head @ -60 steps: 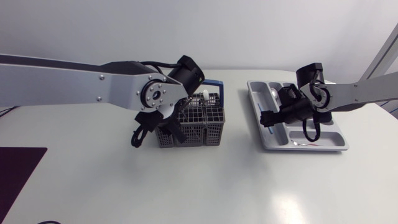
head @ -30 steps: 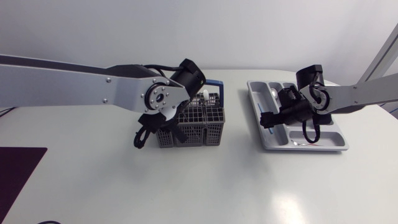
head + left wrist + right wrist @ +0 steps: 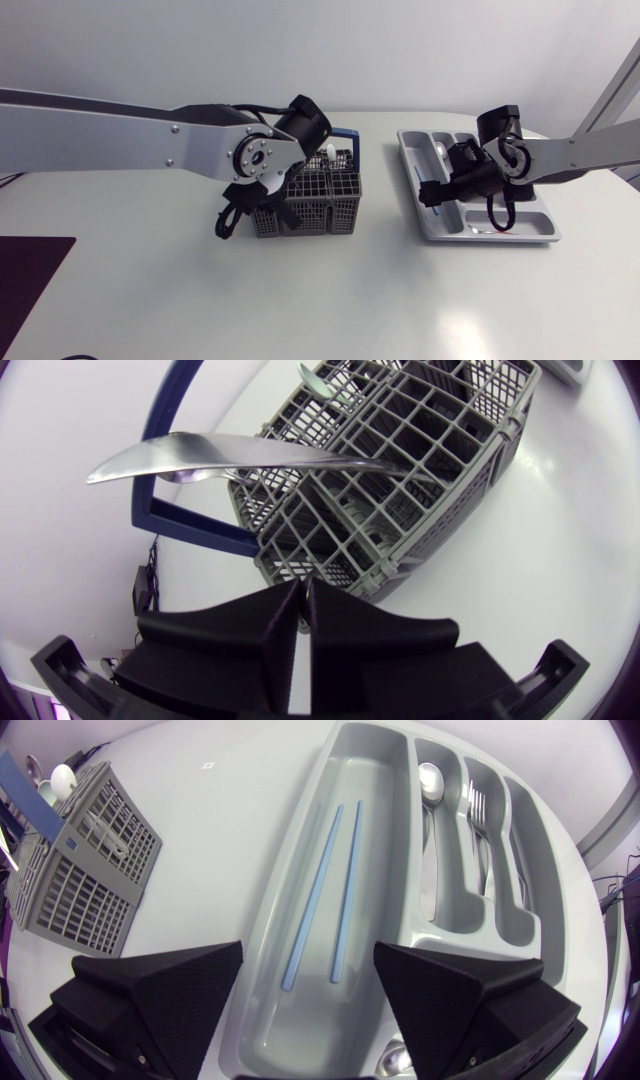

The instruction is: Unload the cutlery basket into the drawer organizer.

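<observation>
Your left tool (image 3: 302, 600), fingers pressed together and empty, sits just short of the basket (image 3: 425, 495). A silver utensil (image 3: 220, 452) leans out of the basket ahead, its long axis crosswise to the fingers. Your right tool (image 3: 309, 950), fingers apart and empty, hangs over the organizer (image 3: 375, 760) and its blue chopsticks (image 3: 335, 890), so the left arm is nearer.

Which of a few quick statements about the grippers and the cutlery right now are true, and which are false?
1. The right gripper is open over the organizer. True.
2. Two blue chopsticks lie in the basket. False: they lie in the organizer's long compartment.
3. The left gripper is shut on a fork. False: it is shut with nothing between its fingers.
4. A silver utensil sticks out of the basket. True.
</observation>
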Motion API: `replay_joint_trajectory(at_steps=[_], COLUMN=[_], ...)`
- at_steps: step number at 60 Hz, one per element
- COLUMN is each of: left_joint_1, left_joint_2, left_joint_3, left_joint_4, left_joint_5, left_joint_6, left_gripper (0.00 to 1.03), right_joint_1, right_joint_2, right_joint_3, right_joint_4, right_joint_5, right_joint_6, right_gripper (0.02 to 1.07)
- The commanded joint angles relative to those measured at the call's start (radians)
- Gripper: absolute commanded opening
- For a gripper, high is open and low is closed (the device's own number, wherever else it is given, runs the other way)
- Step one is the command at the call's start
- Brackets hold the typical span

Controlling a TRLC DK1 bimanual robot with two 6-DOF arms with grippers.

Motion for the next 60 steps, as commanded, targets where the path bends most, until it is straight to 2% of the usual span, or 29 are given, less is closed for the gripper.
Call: replay_joint_trajectory(at_steps=[1,25,43,60], left_joint_1=[-0.006,-0.026,-0.066,-0.076], left_joint_2=[-0.007,-0.05,-0.098,-0.156], left_joint_3=[-0.001,-0.001,0.009,0.028], left_joint_4=[0.001,-0.014,-0.033,-0.065], left_joint_5=[-0.019,-0.052,-0.123,-0.155], left_joint_6=[-0.018,-0.004,0.01,0.031], left_gripper=[0.05,0.05,0.05,0.05], right_joint_1=[-0.005,-0.005,-0.005,-0.005], right_joint_2=[0.013,0.008,-0.001,-0.031], right_joint_3=[-0.024,-0.028,-0.033,-0.05], right_joint_4=[0.009,0.009,0.009,0.009], right_joint_5=[0.001,0.001,-0.001,-0.002], right_joint_6=[-0.019,-0.019,-0.022,-0.027], right_gripper=[0.96,0.96,0.96,0.96])
